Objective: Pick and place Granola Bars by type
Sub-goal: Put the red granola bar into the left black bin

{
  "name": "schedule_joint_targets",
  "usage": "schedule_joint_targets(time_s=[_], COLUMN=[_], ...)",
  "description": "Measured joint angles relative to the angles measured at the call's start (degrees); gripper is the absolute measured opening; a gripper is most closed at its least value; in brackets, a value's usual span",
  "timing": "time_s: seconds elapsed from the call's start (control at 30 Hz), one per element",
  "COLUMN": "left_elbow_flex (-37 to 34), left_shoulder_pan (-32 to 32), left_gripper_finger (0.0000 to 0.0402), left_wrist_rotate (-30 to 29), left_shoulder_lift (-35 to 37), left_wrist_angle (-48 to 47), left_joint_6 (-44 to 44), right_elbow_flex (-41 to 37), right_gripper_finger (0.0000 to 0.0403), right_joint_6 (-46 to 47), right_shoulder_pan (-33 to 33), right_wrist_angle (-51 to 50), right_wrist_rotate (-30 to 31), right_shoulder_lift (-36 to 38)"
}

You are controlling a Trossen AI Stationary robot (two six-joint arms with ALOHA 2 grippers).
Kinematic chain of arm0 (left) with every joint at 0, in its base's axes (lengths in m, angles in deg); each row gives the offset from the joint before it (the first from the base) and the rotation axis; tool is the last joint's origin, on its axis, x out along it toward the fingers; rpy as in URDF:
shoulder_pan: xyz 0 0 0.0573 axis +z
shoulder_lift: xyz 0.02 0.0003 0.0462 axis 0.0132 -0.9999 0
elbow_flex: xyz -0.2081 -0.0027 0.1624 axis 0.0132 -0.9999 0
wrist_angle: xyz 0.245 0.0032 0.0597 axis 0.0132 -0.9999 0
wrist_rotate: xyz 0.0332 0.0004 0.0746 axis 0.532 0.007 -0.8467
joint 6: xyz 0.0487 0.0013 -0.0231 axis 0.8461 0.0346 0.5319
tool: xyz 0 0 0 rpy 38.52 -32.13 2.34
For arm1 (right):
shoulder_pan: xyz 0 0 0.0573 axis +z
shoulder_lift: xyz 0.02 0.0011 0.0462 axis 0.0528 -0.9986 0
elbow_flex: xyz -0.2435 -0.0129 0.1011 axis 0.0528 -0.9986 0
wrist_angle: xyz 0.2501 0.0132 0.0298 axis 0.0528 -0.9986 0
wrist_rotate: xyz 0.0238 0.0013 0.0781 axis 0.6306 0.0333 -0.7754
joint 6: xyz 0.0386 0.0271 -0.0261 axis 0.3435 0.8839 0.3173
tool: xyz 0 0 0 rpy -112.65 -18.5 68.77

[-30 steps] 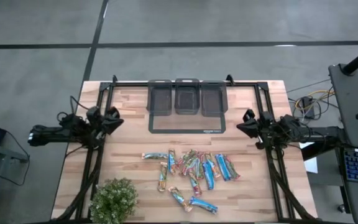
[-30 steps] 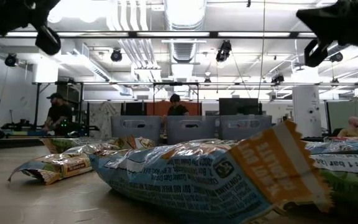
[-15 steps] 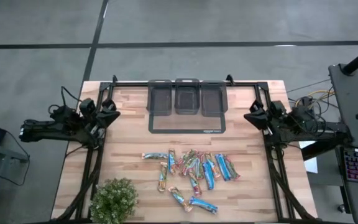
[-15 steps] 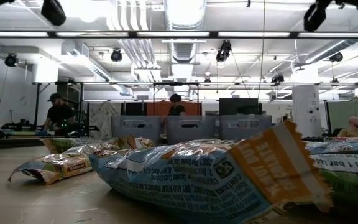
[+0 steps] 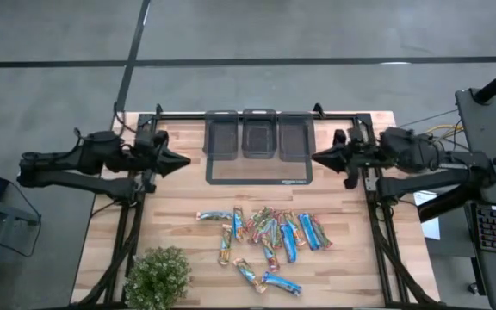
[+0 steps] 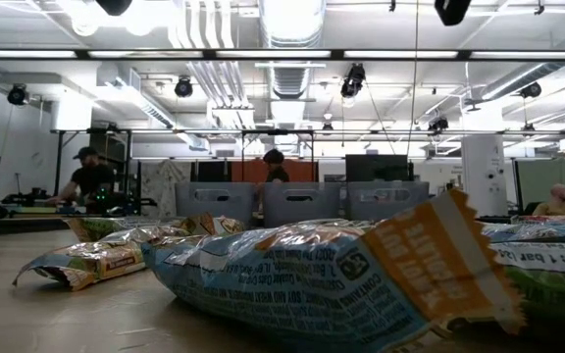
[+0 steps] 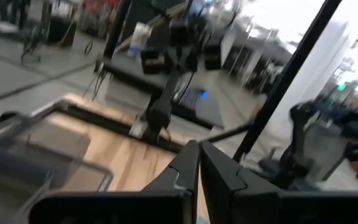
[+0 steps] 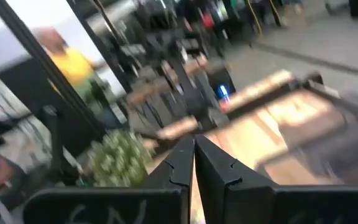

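While both arms hang over the counter, Granola Bars lie clustered lower centre, below the tray. Left pincer and right pincer: fingers pressed together, empty, flanking the tray.

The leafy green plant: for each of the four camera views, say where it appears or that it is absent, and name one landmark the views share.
High view: the plant sits at the table's near left corner, left of the granola bars.
Low view: not in it.
Left wrist view: not in it.
Right wrist view: blurred, beyond the shut right gripper.
Shared landmark: the wooden table.
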Motion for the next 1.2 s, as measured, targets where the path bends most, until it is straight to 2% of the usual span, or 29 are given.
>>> schedule_joint_targets(time_s=[0.33,0.6,0.73,1.2], left_elbow_flex=[1.92,1.59,1.59,1.59], left_shoulder_pan=[-0.02,-0.02,-0.02,-0.02], left_gripper_finger=[0.0,0.0,0.0,0.0], left_wrist_rotate=[4.65,4.74,4.74,4.7], left_shoulder_lift=[-3.56,-4.01,-4.08,-4.06], left_wrist_angle=[-0.43,-2.04,-2.57,-2.82], left_joint_6=[-0.32,-0.63,-0.63,-0.61], right_elbow_flex=[12.56,18.25,19.05,17.71], right_gripper_finger=[0.0008,0.0009,0.0008,0.0008], right_joint_6=[0.06,0.24,1.02,18.16], right_shoulder_pan=[0.9,3.61,5.44,12.8], right_wrist_angle=[-19.77,-30.26,-32.2,-32.89], right_wrist_rotate=[-0.6,-0.59,-0.61,-1.53], right_shoulder_lift=[-10.38,-15.18,-16.66,-18.09])
